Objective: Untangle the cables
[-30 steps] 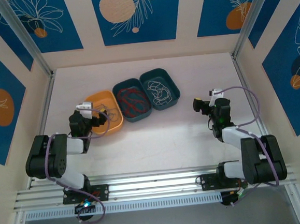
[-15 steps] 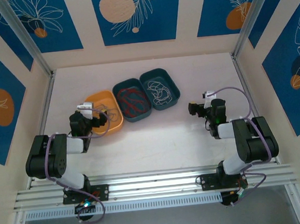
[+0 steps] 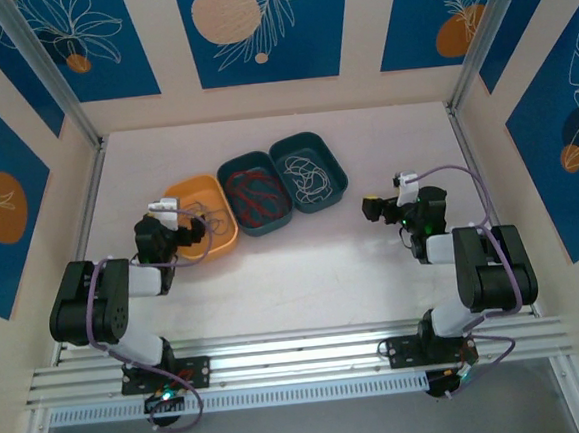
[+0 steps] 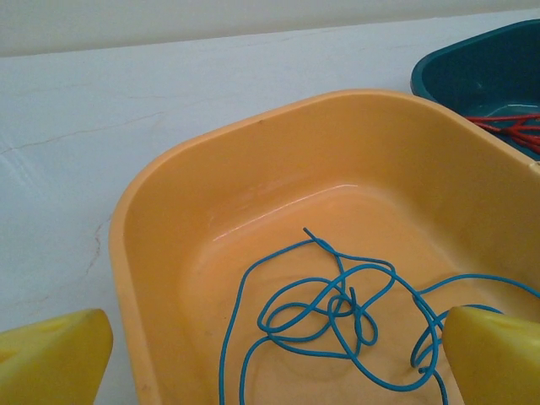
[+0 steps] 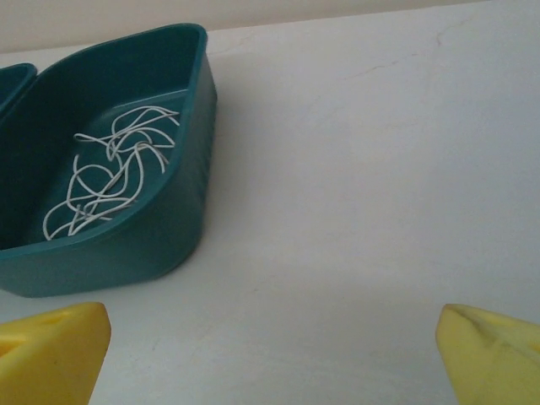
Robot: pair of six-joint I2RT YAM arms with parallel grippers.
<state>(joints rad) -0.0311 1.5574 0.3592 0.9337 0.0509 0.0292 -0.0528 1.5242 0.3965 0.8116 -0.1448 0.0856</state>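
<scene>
The cables lie sorted by colour in three trays. A blue cable [image 4: 337, 308] loops loosely in the orange tray [image 3: 223, 244], and my left gripper [image 4: 274, 375] hangs open over that tray's near end, its yellow fingertips [image 4: 51, 359] wide apart and holding nothing. Red cables [image 3: 253, 194] fill the middle teal tray [image 3: 228, 168]. White cables [image 5: 110, 177] lie in the right teal tray [image 5: 181, 219]. My right gripper [image 5: 270, 367] is open over bare table to the right of that tray, empty; in the top view it [image 3: 372, 208] points left toward the trays.
The three trays sit side by side in a slanted row at the middle left of the white table [image 3: 314, 275]. Low walls and metal posts [image 3: 462, 113] bound the table on three sides.
The right arm has moved and its gripper has shifted slightly left, now facing the trays. The left arm and the cables have not moved.
</scene>
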